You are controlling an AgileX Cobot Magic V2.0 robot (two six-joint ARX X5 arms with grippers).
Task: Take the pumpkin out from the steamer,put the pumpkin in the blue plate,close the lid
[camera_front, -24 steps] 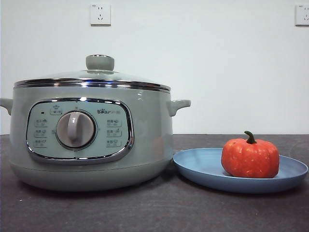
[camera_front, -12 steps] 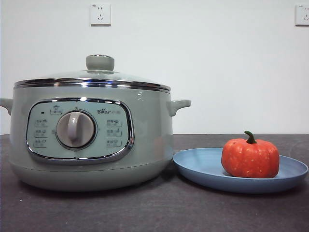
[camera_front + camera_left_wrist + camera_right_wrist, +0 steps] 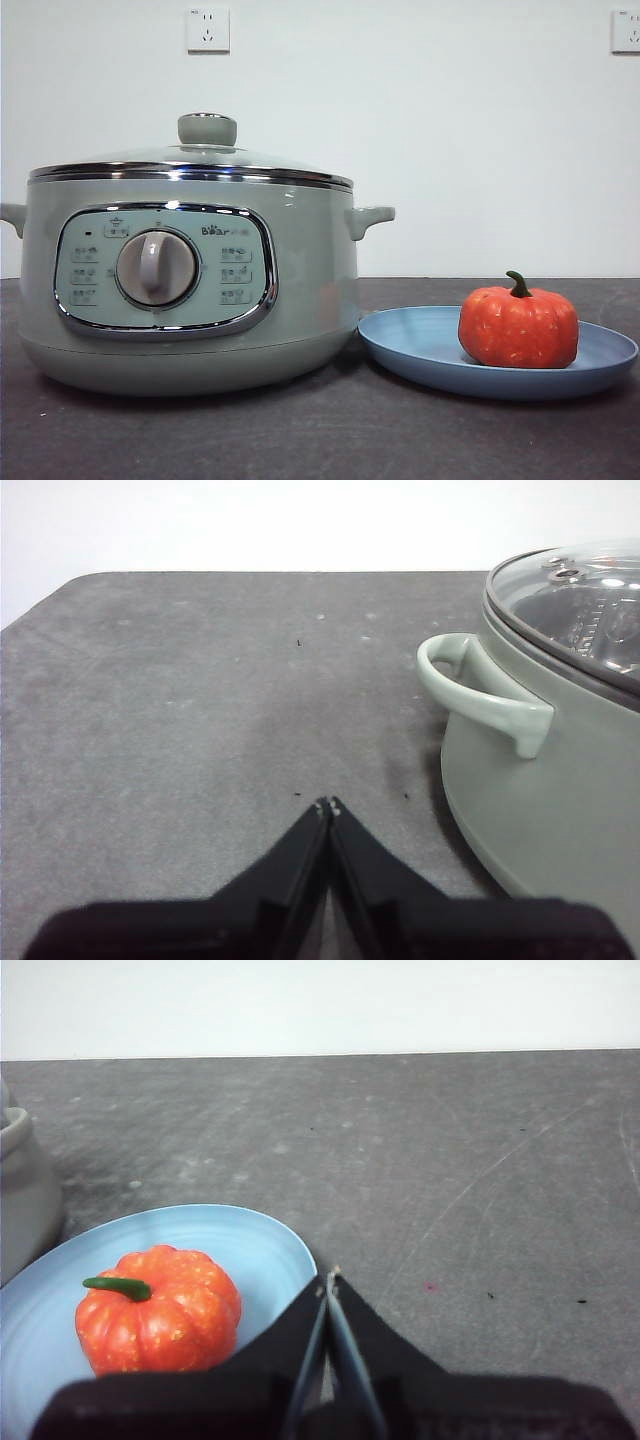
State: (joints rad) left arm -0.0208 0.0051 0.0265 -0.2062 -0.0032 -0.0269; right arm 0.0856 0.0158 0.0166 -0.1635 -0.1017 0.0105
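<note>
Dark gray counter holds the steamer on the left, its lid on. Just right of it, the pumpkin sits in the blue plate. Left gripper and right gripper both have jaws pressed together, holding nothing.

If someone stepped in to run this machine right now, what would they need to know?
Left pincer: shut, empty, low over the table beside the steamer.
Right pincer: shut, empty, beside the blue plate.
The pumpkin sits on the blue plate, stem up.
The lid is on the steamer.
Done, by the look of it: pumpkin out, plated, lid closed.
Left: nothing visible; both arms are clear of the things.
</note>
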